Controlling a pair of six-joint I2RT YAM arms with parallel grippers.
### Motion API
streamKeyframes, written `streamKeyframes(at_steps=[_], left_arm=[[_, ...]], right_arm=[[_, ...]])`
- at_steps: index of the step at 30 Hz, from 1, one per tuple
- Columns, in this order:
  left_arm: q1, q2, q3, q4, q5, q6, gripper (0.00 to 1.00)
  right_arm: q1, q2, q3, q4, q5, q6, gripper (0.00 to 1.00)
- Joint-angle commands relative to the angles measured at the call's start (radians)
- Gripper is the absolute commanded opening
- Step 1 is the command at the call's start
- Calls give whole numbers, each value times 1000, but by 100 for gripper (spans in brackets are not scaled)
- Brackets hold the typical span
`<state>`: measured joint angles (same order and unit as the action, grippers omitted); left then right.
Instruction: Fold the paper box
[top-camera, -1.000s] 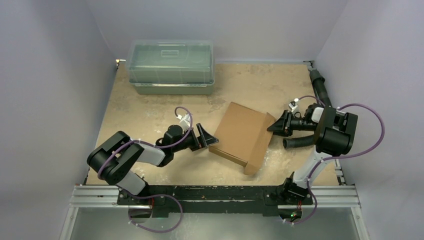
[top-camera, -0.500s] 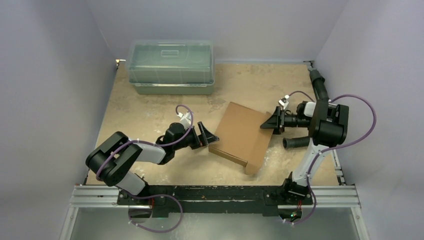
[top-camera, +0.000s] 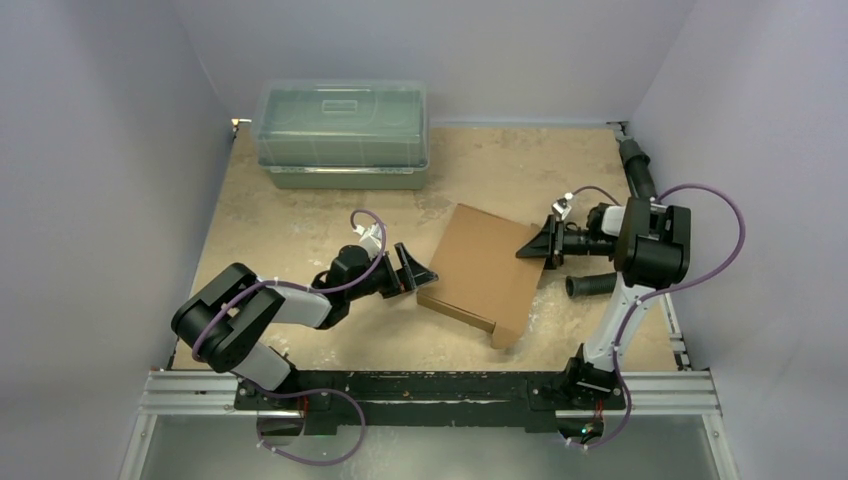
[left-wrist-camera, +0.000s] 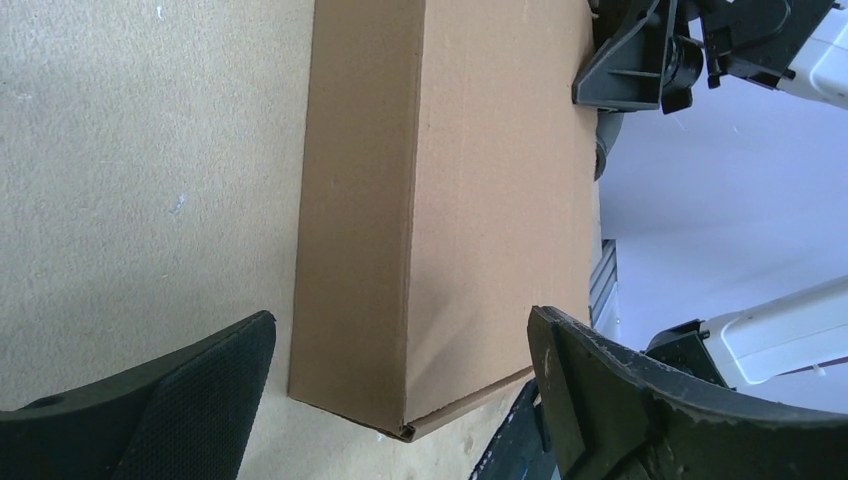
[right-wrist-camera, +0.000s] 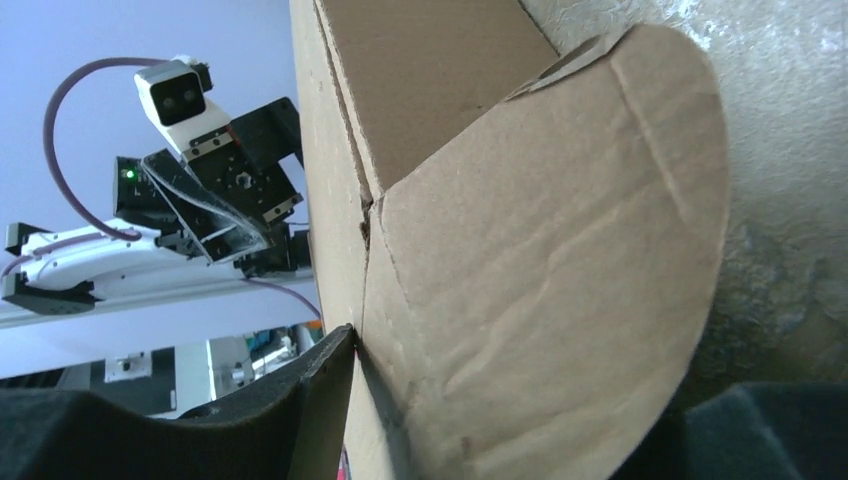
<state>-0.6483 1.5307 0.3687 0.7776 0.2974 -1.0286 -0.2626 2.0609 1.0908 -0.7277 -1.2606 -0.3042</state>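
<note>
Left gripper (top-camera: 415, 275) gapes wide, empty, at the box's (top-camera: 485, 262) nine o'clock. Right gripper (top-camera: 533, 246), at two o'clock, straddles a flap (right-wrist-camera: 560, 280); whether it grips, I cannot tell.

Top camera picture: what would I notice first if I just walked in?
The brown cardboard box lies askew in the middle of the table, between two black grippers. The left gripper gapes wide at its left side, and the right gripper has the box's rounded flap between its fingers. Behind them, a clear greenish lidded bin sits at the far left.
</note>
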Motion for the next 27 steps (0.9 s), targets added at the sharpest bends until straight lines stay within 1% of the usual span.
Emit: streamKeyframes(at_steps=[1,3,7,16,20,27], left_arm=[[1,-22,6,32,-18,17,96],[3,-28,0,37,-18,16,96],[3,-40,-19,53,-18,8,97],[3,-12,-37,133,3,-28,97],[1,10,-33,173,17,-43,97],[-2,60,2,165,35,-48,98]], right_arm=[[-1,-64,-38,145,56,137,53],[-10,-56,-39,143,63,134,46],[-33,-27,-38,101,52,95,40],[-51,5,-35,60,35,49,37],[-67,41,-12,-12,10,-23,36],[-89,88,12,-108,-13,-131,34]])
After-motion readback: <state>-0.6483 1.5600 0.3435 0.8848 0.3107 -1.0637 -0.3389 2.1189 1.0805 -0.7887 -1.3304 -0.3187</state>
